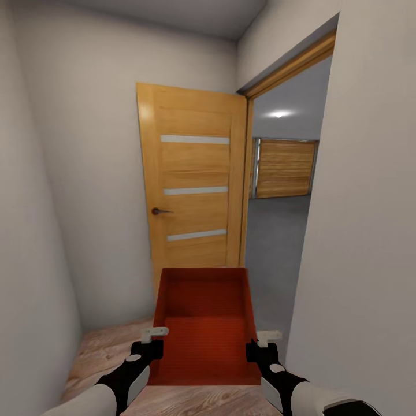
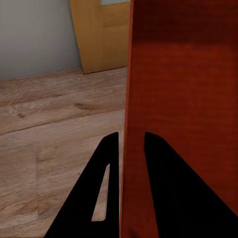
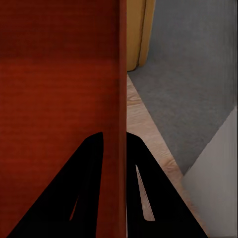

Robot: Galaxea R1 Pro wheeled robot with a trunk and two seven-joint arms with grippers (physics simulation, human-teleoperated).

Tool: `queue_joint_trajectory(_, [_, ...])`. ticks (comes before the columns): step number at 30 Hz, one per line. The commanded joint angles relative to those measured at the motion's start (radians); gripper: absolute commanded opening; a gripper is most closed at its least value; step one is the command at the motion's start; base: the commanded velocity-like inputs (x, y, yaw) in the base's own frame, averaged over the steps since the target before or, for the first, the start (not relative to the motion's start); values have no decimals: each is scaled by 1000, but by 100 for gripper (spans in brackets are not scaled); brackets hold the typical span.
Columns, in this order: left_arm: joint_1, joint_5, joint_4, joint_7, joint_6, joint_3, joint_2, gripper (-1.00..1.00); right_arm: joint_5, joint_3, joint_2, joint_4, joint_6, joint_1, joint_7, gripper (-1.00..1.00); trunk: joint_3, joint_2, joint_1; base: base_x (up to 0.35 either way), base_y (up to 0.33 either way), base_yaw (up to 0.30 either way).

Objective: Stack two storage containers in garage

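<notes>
1. At the left of the head view, a plain white wall (image 1: 34, 231) is seen running down to a strip of light wood-plank floor (image 1: 104, 346).
2. The left gripper (image 1: 151, 338) is seen at the left long wall of the storage container (image 1: 202, 323); in the left wrist view its two dark fingers (image 2: 99, 188) are closed on that red-orange wall (image 2: 178, 124), one on each side, with wood planks (image 2: 54, 129) beneath.
3. The storage container is held up between the two arms, above the plank floor, with its open top facing the camera and its far end just before the door (image 1: 193, 179). Whether a second bin is nested in it cannot be told.
4. The wooden door, with four pale horizontal strips and a dark handle (image 1: 159, 211), is stood open against the far wall.
5. The right gripper (image 1: 263, 341) is seen at the container's right long wall; in the right wrist view its fingers (image 3: 87, 188) are clamped across that wall (image 3: 59, 74).
6. Through the doorway (image 1: 280, 190), grey concrete floor (image 1: 277, 242) and a wood-panelled garage door (image 1: 286, 167) are seen, under a ceiling light (image 1: 279, 114).
7. A white wall (image 1: 370, 231) is seen along the right edge.
</notes>
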Motion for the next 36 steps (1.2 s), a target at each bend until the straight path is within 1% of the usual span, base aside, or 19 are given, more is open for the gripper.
queue_joint_trajectory(1, [-2, 43, 0, 13, -3, 45, 95, -100, -16, -23, -1, 1, -7, -1, -1, -100, -1, -1, 0, 1, 0, -251])
queue_joint_trajectory(4, [-2, 43, -1, 14, -3, 46, 96, -100, -16, -23, -1, 1, -7, -1, -1, -100, -1, -1, 0, 34, 0, -259])
queue_joint_trajectory(9, [-2, 43, -2, 14, -3, 47, 96, -100, -16, -23, -1, 2, -7, -1, -1, -100, -1, -1, 0, 193, 54, -262])
queue_joint_trajectory(29, [-2, 43, 0, 12, -3, 46, 96, -100, -16, -23, -1, 1, -7, -1, -1, -100, -1, -1, 0, 296, 110, -261])
queue_joint_trajectory(36, [-2, 43, -1, 12, -3, 47, 96, -100, -15, -23, -1, 2, -7, -1, -1, -100, -1, -1, 0, 300, 113, -74])
